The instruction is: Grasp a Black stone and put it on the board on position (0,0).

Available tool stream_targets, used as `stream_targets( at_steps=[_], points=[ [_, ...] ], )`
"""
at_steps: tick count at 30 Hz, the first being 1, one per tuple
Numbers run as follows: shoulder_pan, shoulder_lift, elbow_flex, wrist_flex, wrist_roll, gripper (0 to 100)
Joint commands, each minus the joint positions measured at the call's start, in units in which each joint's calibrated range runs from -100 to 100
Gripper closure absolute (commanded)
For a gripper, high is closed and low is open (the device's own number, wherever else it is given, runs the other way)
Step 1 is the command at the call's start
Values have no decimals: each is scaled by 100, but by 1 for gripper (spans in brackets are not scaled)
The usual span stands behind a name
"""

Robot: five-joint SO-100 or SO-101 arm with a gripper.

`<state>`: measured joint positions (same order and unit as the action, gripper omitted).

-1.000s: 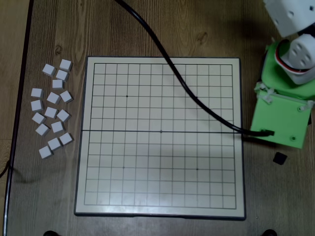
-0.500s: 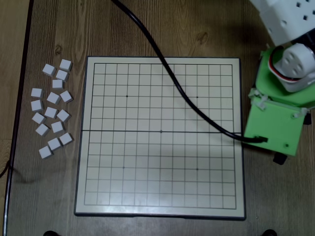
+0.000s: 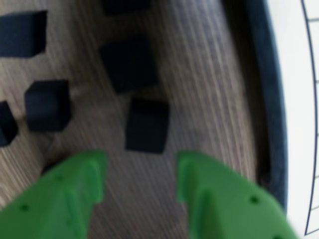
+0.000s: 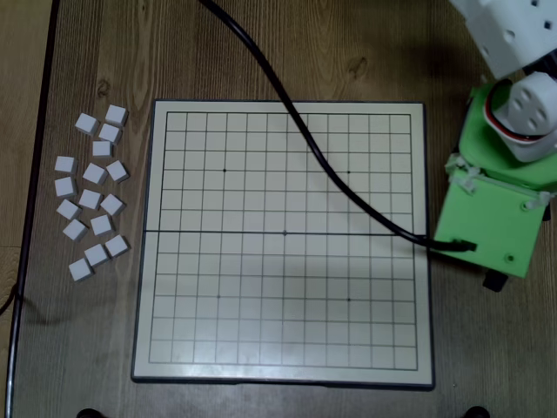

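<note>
wrist view: several blurry matte Black stone [image 3: 146,124] cubes, hidden overhead
gripper [image 3: 142,172]: green fingers apart, empty
board [image 4: 283,366]: bare grid overhead

Black stone [image 3: 146,124], small matte dark cube, lying flat on the wood bench among several alike in the wrist view, blurred, board [image 4: 283,242] large, square, cream, thin dark grid, dark rim, middle seam, flat, its rim edge at 3 o'clock of the stone
</note>
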<state>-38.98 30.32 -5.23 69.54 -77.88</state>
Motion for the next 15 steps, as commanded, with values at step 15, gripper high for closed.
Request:
stream_targets(
  at_steps=[15],
  points=[
    [33, -94, -153, -178, -68, 88]
  ],
)
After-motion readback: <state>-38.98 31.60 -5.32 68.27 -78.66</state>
